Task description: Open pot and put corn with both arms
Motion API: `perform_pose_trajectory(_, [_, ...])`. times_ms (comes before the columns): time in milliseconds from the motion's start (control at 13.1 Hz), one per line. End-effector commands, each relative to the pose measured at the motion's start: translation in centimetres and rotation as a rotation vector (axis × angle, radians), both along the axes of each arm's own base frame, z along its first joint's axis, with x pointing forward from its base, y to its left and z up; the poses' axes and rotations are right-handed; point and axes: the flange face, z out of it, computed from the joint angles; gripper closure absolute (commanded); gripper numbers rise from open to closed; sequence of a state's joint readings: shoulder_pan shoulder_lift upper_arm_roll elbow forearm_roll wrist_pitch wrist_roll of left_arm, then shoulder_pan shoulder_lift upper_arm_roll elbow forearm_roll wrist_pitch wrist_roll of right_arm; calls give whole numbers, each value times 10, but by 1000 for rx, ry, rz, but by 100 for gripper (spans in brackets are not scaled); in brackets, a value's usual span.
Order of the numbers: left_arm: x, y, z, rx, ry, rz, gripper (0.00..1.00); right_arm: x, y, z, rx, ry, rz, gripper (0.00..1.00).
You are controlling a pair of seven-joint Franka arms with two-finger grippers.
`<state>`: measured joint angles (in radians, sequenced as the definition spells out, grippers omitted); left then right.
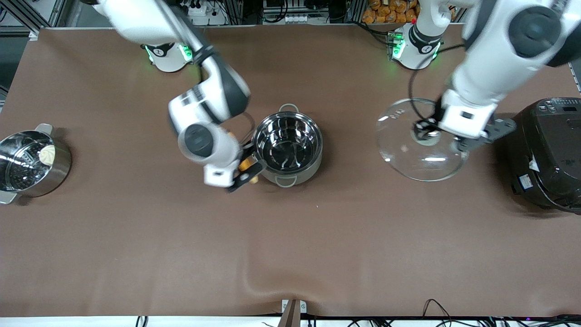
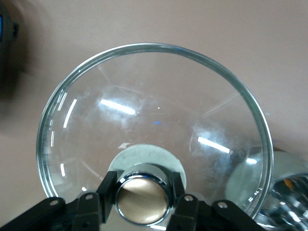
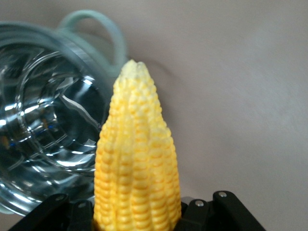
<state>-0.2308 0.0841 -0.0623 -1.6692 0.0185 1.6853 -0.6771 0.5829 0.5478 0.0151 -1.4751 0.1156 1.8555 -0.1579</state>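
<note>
The shiny steel pot [image 1: 287, 147] stands open and empty in the middle of the table, with its pale loop handles showing. My right gripper [image 1: 247, 169] hangs just beside the pot's rim, toward the right arm's end, shut on the yellow corn [image 1: 246, 164]. In the right wrist view the corn [image 3: 137, 159] points out from the right gripper [image 3: 137, 219] next to the pot [image 3: 43, 134]. My left gripper [image 1: 429, 132] is shut on the copper-coloured knob [image 2: 143, 199] of the glass lid [image 1: 420, 145]. It holds the lid above the table between the pot and the rice cooker.
A steel pot with a steamer insert and a white lump [image 1: 32, 163] sits at the right arm's end of the table. A large black rice cooker [image 1: 549, 154] stands at the left arm's end, close to the held lid. The brown cloth has a small ridge near the front edge.
</note>
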Motion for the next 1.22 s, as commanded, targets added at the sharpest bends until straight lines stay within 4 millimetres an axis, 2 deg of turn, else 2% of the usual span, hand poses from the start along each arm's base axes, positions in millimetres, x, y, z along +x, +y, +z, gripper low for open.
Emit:
perform_pose_trajectory(0, [-4, 23, -28, -24, -12, -33, 100, -14, 32, 2, -82, -93, 130, 100])
perform_pose_trajectory(76, [-3, 35, -44, -24, -8, -38, 100, -25, 55, -1, -78, -121, 170, 100])
perform_pose_trajectory(153, [-3, 41, -57, -25, -7, -45, 100, -27, 69, -7, -79, -153, 197, 100])
perform_pose_trajectory(229, [-3, 52, -75, -25, -6, -39, 100, -24, 71, -11, -97, -171, 214, 100])
perform_pose_trajectory(458, [-17, 63, -143, -28, -15, -29, 100, -54, 116, -28, -126, -209, 309, 100])
perform_pose_trajectory(687, [-33, 72, -200, -32, -30, -18, 100, -61, 126, -42, -135, -226, 339, 99])
perform_pose_trajectory(763, [-37, 72, -216, -31, -15, -19, 100, -63, 131, -45, -129, -234, 345, 90])
perform_pose_trajectory(840, [-38, 72, -226, -29, 3, -19, 100, -67, 135, -50, -132, -241, 359, 62])
perform_pose_trajectory(916, [-39, 73, -238, -27, 25, -17, 100, -67, 135, -54, -142, -245, 367, 22])
perform_pose_trajectory(992, [-41, 76, -254, -26, 43, -13, 100, -67, 135, -54, -143, -248, 369, 0])
perform_pose_trajectory(1145, [-45, 77, -273, -29, 39, -11, 100, -73, 141, -48, -137, -253, 379, 0])
